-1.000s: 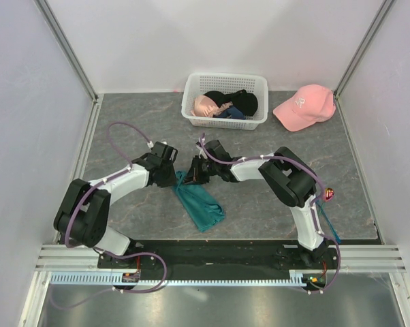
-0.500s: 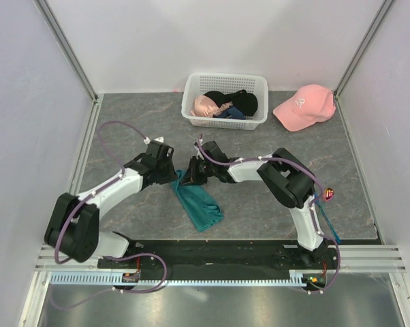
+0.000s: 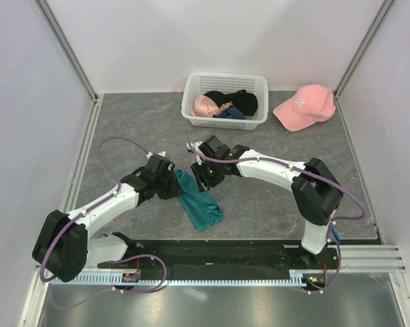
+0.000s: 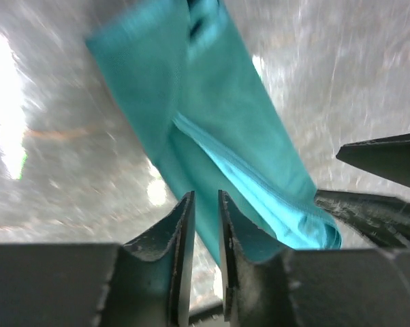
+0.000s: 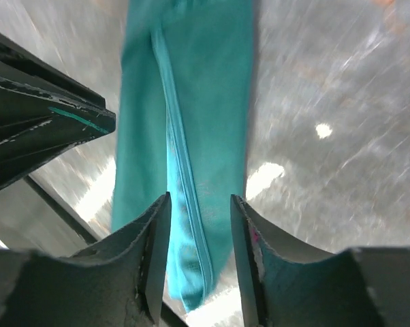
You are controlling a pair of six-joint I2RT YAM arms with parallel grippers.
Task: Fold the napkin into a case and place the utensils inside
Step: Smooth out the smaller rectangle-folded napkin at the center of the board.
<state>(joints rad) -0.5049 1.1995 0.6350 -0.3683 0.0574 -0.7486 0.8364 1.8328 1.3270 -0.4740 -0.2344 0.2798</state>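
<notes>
**Napkin folded to a strip; utensils not yet loaded.**
The teal napkin (image 3: 199,204) lies on the table (image 3: 273,204) between the two arms as a narrow, layered strip running diagonally toward the near edge, so the case appears largely formed. The left gripper (image 4: 203,201) hovers over the strip's left edge, fingers drawn to a narrow slit with nothing visibly between them. The right gripper (image 5: 197,201) hangs above the strip's right edge, fingers moderately apart and empty, the cloth's long seam showing in the gap. No utensil shows on or in the strip, and neither can be made out with confidence in the overhead view, so fetching and inserting both is judged to remain. The white basket (image 3: 225,101) and pink cap (image 3: 304,107) sit well apart at the far side.
</notes>
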